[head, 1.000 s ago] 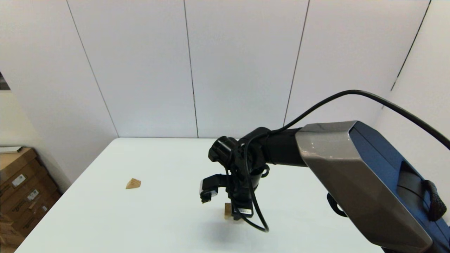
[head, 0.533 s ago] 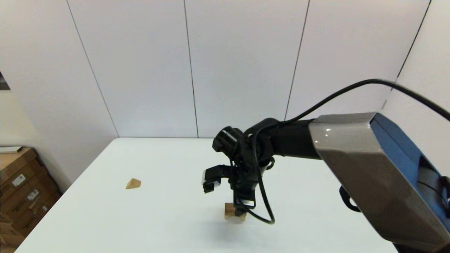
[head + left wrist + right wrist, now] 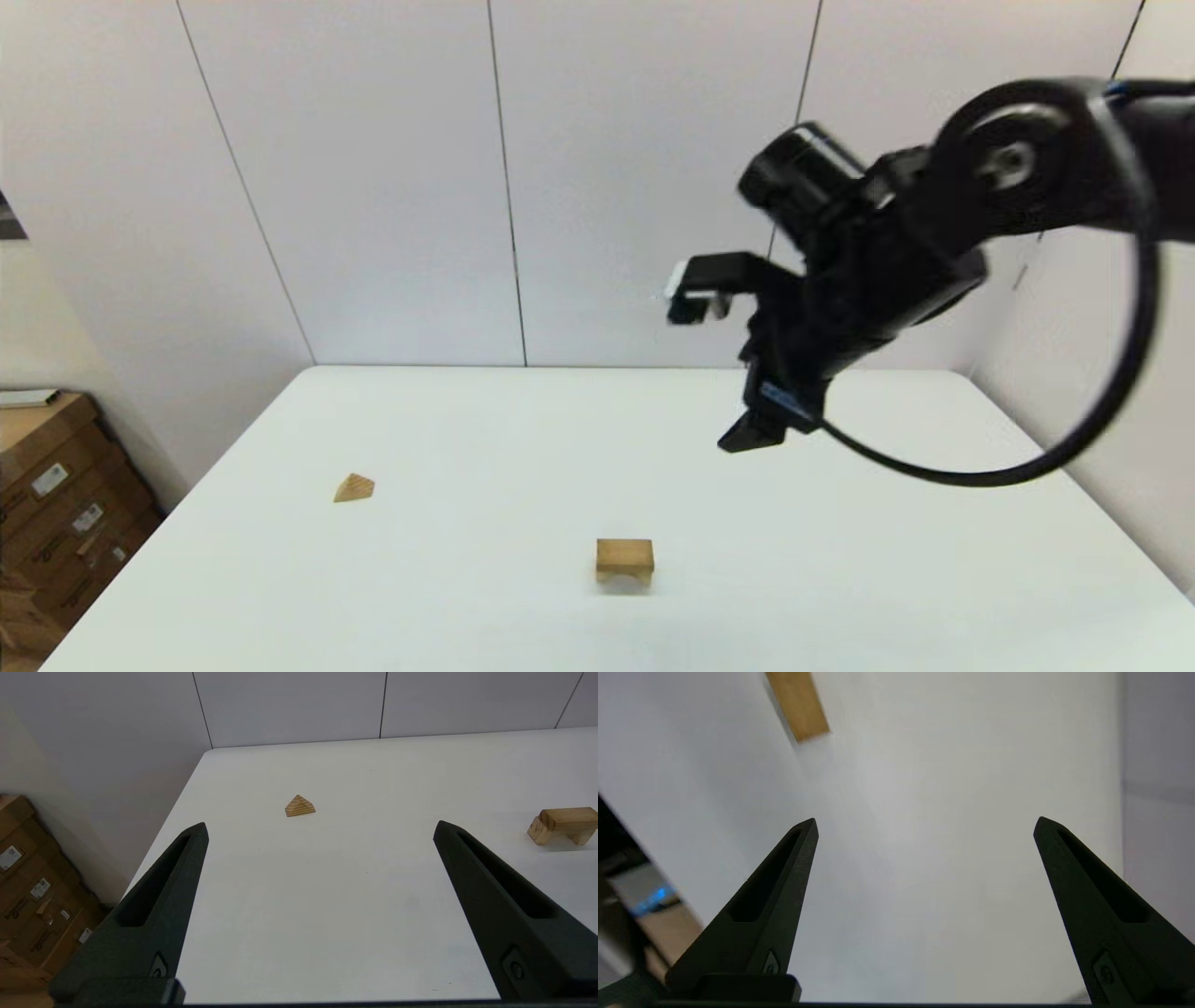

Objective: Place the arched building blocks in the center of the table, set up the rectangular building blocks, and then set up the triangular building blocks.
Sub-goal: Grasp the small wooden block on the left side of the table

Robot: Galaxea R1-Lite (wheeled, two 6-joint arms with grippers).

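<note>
Arched block [image 3: 625, 563] stands mid-surface, done. Right gripper [image 3: 924, 826] raised, fingers apart, empty (left gripper [image 3: 320, 828] likewise). Rectangular slab [image 3: 797, 703] placed, triangular wedge [image 3: 354, 488] remains unplaced.

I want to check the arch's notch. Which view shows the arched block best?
The left wrist view: the arched block shows its side, notch and legs. The head view shows mainly its front and the slab on top; the right wrist view misses it.
</note>
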